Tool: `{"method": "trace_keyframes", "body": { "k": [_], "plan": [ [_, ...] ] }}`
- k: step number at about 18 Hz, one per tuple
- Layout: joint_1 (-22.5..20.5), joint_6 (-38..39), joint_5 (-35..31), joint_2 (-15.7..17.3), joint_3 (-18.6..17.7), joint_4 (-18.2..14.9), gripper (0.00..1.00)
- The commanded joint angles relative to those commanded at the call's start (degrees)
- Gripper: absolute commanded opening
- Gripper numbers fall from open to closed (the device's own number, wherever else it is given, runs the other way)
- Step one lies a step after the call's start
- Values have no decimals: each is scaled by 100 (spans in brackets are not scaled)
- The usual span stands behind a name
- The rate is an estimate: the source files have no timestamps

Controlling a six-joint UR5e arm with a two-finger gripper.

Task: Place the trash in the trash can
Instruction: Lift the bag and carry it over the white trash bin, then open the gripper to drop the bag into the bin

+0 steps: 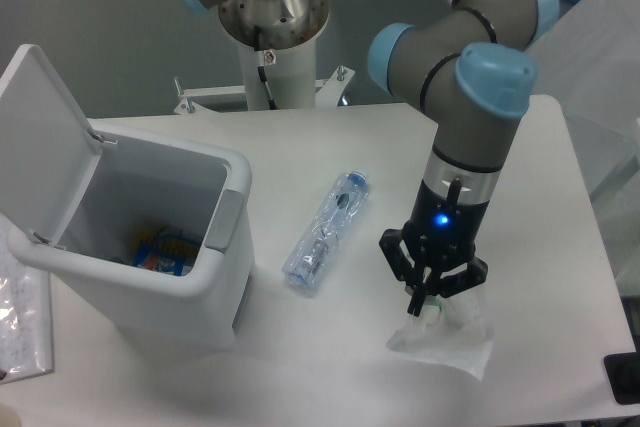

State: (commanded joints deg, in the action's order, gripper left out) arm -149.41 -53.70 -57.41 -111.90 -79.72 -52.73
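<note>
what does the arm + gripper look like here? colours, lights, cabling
Arm: silver-grey tube links, dark grey joint housings with light blue round end caps. Wrist section is dark grey, going black toward the tool, with a small lit blue LED. Gripper: black, two-finger. A thin black cable runs down the white base column.

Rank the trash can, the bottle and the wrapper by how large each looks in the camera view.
1. trash can, by far the largest.
2. bottle and wrapper: they look similar; the gripper hides part of the wrapper, so I leave them unranked.
</note>
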Motion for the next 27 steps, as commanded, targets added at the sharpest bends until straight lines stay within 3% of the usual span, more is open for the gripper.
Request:
{"method": "trace_keyframes", "body": {
  "k": [8,13,19,21,27],
  "plan": [
    [105,588,924,817,-131,0,0],
    [325,686,1143,1581,-667,9,0],
    [676,642,1320,2593,-1800,35,0],
    [913,633,1311,2682,-1986,44,0],
    [1467,686,1302,2743,-2004,35,0]
  ]
}}
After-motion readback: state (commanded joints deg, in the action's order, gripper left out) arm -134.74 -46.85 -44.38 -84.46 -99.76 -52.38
